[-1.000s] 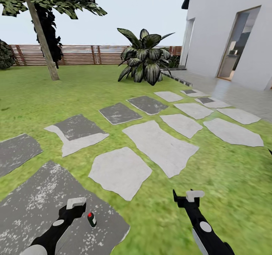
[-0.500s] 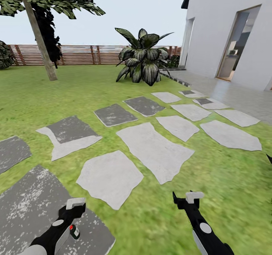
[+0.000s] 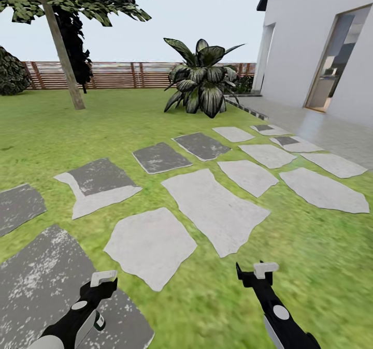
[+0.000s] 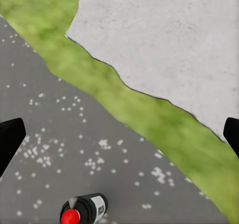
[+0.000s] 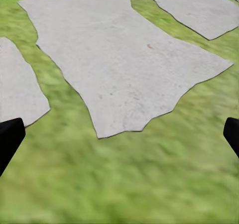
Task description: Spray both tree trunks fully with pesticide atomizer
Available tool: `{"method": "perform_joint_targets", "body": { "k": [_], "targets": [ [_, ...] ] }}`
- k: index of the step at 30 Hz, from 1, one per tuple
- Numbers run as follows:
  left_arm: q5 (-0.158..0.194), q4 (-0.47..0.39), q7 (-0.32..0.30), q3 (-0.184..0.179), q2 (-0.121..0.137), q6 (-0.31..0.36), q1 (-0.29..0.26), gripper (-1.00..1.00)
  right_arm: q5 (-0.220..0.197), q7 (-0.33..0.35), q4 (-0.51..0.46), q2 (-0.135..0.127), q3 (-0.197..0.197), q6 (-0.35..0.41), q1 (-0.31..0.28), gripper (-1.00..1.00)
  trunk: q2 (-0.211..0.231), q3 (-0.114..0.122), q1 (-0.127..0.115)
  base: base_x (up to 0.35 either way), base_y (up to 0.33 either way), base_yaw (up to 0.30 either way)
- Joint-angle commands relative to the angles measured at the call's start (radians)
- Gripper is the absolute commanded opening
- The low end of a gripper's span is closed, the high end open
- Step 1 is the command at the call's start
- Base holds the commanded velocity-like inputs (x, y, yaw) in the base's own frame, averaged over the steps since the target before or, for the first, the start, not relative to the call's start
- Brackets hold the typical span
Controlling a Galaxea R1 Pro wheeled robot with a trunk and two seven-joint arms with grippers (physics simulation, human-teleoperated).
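The pesticide atomizer [image 4: 84, 209], a small dark bottle with a red cap, lies on a dark speckled slab [image 3: 36, 281]. In the head view it [image 3: 99, 322] peeks out from behind my left forearm. My left gripper [image 3: 101, 282] hovers over that slab, open and holding nothing. In the left wrist view its fingertips [image 4: 10, 142] stand far apart, and the bottle lies short of them. My right gripper [image 3: 256, 273] is open over the grass floor [image 3: 217, 302]. One tree trunk [image 3: 65, 61] rises at the far left by the fence.
Grey stepping slabs [image 3: 212, 204] spread across the lawn ahead. A big broad-leaved plant [image 3: 203, 82] stands mid-distance. The white house [image 3: 321, 38] and its paved terrace [image 3: 321, 129] lie to the right. A brown slat fence [image 3: 124, 74] closes the back.
The whole view has shifted, so the camera moved. The atomizer, which was beside my left gripper, now sits lower in the picture, mostly tucked behind my left forearm. Both grippers stay open.
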Motion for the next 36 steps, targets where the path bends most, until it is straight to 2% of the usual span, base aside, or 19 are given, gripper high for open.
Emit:
{"method": "perform_joint_targets", "body": {
  "k": [1,5,16,28,36],
  "targets": [
    [0.006,0.001,0.000,0.000,0.000,-0.003,-0.001,1.00,0.005,0.000,0.002,0.000,0.000,-0.003,0.000,1.00,0.000,-0.001,0.000,0.002,-0.002,0.014],
    [0.007,0.000,0.000,0.000,-0.001,-0.005,0.000,1.00,0.004,-0.001,0.017,0.001,-0.002,-0.004,0.000,1.00,0.000,-0.001,0.000,-0.079,-0.001,0.005],
    [0.006,-0.001,0.001,0.001,-0.005,-0.006,-0.001,1.00,0.005,0.001,0.020,0.000,0.000,-0.003,0.000,1.00,0.000,-0.001,0.000,-0.292,0.000,0.000],
    [0.006,-0.007,0.000,0.001,-0.001,-0.005,-0.001,1.00,0.003,-0.003,0.019,0.000,-0.001,-0.004,0.000,1.00,0.000,-0.003,0.000,-0.028,0.000,0.078],
    [0.006,-0.004,0.000,0.000,-0.004,-0.006,-0.001,1.00,0.003,-0.003,0.018,0.000,-0.001,-0.004,0.000,1.00,-0.056,-0.028,0.030,0.000,0.000,0.006]
  ]
}}
